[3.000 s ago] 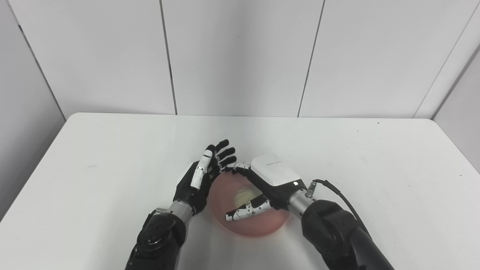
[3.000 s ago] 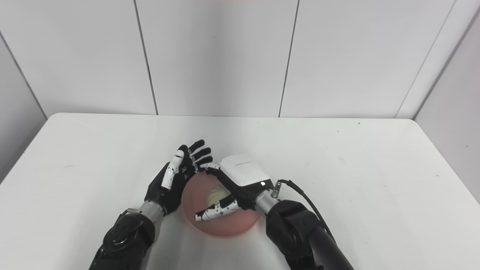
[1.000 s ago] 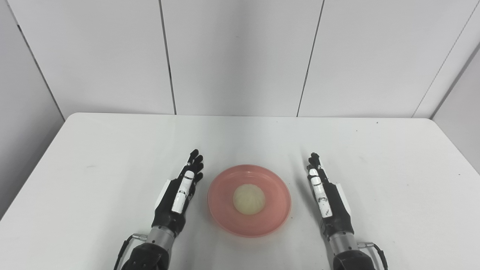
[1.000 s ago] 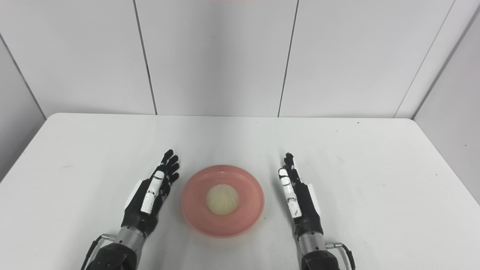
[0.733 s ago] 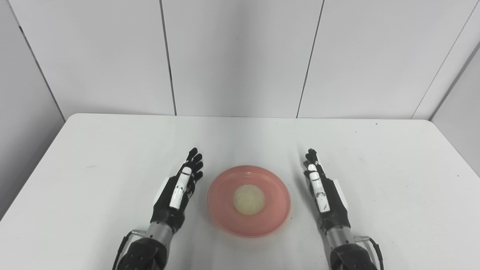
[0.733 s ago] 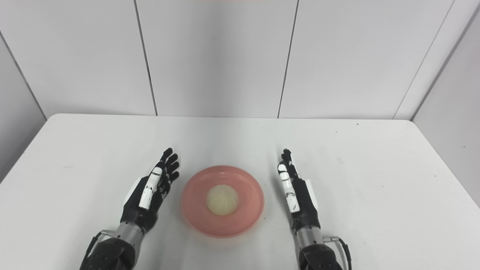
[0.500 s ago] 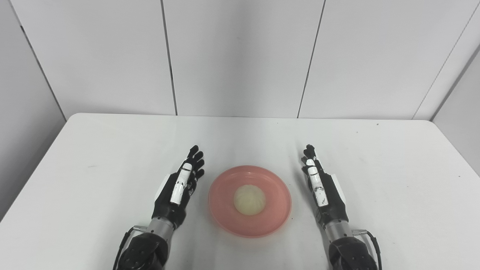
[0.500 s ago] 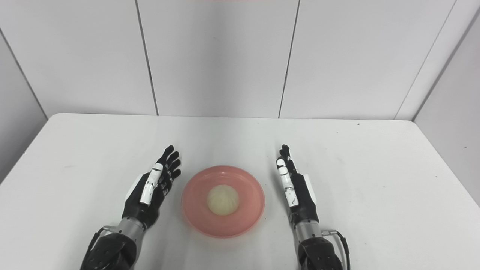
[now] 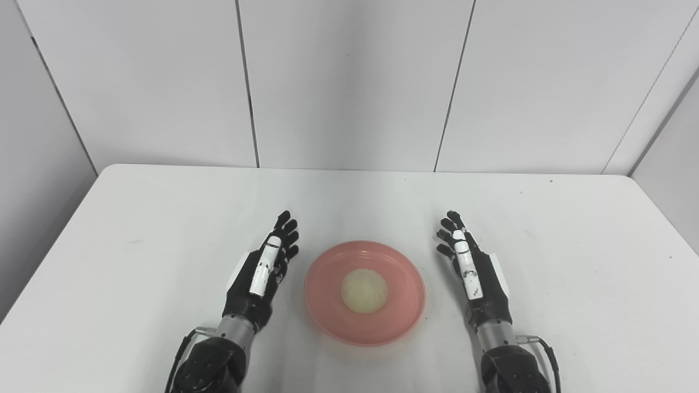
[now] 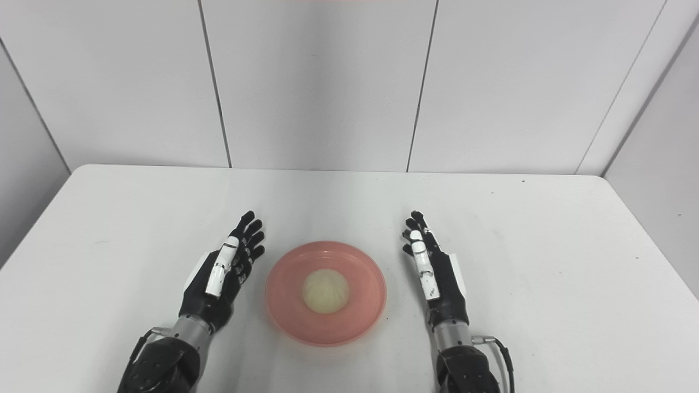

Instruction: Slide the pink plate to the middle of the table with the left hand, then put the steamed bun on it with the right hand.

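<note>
Left eye view: steamed bun [image 9: 364,291] on pink plate [image 9: 401,321] (centred); left hand [image 9: 256,278], right hand [image 9: 478,275] flank, fingers spread, empty.

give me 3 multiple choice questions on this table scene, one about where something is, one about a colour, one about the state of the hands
1. Where is the steamed bun?
A. on the bare table beside the plate
B. in the middle of the plate
C. in the right hand

2. What colour is the plate?
A. pink
B. blue
C. green

3. What state are the left hand and right hand in?
A. both shut on the plate
B. left open, right shut on the bun
C. both open and holding nothing

Key:
1 B, the bun sits at the plate's centre.
2 A, the plate is pink against the white table.
3 C, each hand lies to its own side of the plate, fingers straight, apart from it.
</note>
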Available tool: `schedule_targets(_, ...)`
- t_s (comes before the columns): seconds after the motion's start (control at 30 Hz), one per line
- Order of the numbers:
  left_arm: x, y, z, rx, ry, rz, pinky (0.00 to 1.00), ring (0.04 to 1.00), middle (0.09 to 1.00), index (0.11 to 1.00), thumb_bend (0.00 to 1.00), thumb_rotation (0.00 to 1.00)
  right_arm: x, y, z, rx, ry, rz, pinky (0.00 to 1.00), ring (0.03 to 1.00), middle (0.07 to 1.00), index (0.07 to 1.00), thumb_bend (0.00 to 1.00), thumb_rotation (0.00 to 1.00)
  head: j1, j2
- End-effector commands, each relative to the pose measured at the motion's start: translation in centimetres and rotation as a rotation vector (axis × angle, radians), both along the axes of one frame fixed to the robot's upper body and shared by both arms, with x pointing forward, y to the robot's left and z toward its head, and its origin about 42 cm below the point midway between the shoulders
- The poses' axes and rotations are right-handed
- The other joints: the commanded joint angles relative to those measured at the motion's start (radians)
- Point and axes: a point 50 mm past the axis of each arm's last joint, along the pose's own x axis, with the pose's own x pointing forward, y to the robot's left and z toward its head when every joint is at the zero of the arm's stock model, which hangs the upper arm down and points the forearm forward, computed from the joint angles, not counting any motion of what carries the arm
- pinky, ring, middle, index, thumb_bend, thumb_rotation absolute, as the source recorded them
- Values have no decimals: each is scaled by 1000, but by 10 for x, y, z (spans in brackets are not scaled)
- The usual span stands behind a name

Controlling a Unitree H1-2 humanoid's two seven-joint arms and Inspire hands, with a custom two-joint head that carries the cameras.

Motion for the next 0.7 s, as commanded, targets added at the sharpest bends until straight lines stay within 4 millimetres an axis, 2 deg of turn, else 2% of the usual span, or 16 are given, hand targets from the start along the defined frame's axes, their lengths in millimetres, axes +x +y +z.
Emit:
schedule_targets(0.0, -8, 0, -28, 31, 135, 7, 1000, 1000, 1000, 1000, 341, 1000, -12, -2, -17, -10, 24, -9, 875, 895, 918, 928, 327, 1000, 1, -2)
schedule_targets(0.67, -13, 1, -29, 30, 144, 1, 1000, 1000, 1000, 1000, 341, 1000, -16, 2, -17, -25, 26, 6, 874, 887, 908, 919, 322, 1000, 4, -12)
